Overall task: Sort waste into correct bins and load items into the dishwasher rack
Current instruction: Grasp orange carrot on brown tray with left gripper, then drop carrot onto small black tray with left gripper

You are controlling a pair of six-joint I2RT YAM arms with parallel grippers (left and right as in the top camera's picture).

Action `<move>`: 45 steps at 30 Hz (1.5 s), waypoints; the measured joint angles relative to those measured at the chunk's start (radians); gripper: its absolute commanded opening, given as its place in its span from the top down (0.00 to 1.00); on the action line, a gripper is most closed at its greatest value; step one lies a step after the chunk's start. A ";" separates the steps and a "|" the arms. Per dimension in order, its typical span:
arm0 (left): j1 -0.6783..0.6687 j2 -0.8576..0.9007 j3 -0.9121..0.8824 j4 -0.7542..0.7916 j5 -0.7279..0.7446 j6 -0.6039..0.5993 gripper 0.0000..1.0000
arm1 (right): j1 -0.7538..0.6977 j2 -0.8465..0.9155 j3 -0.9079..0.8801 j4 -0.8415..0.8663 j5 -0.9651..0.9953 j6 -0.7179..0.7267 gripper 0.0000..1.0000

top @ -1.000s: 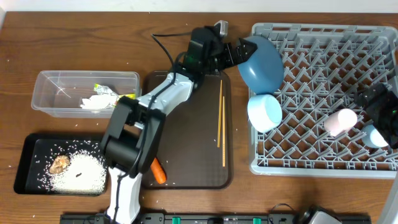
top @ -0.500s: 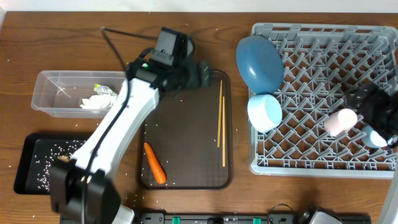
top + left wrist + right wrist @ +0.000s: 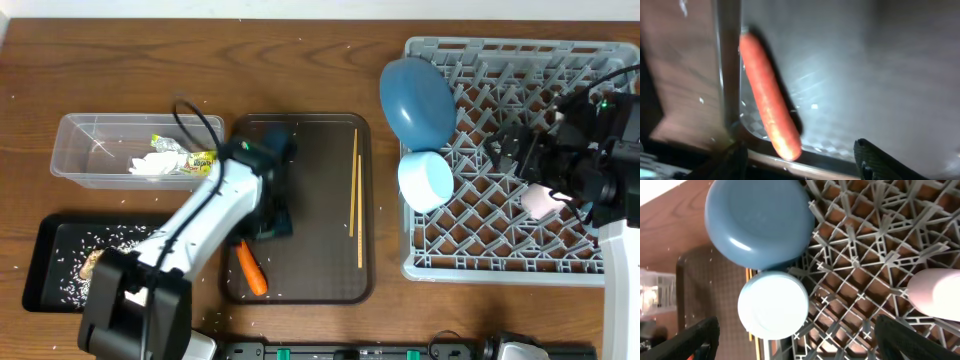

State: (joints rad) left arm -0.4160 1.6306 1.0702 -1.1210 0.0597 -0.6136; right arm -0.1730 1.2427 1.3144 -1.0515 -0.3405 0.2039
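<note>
Overhead, the orange carrot lies in the brown serving tray's lower-left corner, near the left pincer, its fingers spread and empty. The right pincer, likewise released, hovers over the dishwasher rack.

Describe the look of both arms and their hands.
The left arm has a white link between black joints, with a black cable looping off it. The right arm is mostly black with a white lower link and a green light. The left hand and right hand have dark fingers.
</note>
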 measured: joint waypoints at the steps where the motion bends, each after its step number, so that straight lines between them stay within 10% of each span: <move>1: -0.001 0.000 -0.042 0.024 0.000 -0.019 0.33 | 0.001 0.000 0.000 0.000 0.000 -0.002 0.08; 7: 0.003 0.000 -0.237 0.186 -0.008 -0.101 0.36 | 0.003 0.000 0.000 0.001 0.000 -0.003 0.07; 14: 0.005 -0.015 -0.271 0.264 0.008 -0.132 0.91 | 0.003 0.000 0.000 0.001 0.000 -0.004 0.07; 26: 0.173 -0.270 -0.282 0.111 -0.062 -0.130 0.91 | 0.003 0.000 0.000 0.006 0.000 -0.004 0.07; 34: 0.511 -0.549 -0.282 0.072 -0.124 -0.096 0.91 | 0.003 0.000 0.000 0.017 0.000 -0.003 0.07; 45: 0.996 -0.447 -0.328 0.284 -0.188 -0.091 0.91 | 0.003 0.000 0.000 0.012 0.000 -0.004 0.07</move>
State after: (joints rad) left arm 0.5804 1.1835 0.7425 -0.8368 -0.1280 -0.7044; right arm -0.1696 1.2427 1.3140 -1.0397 -0.3405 0.2001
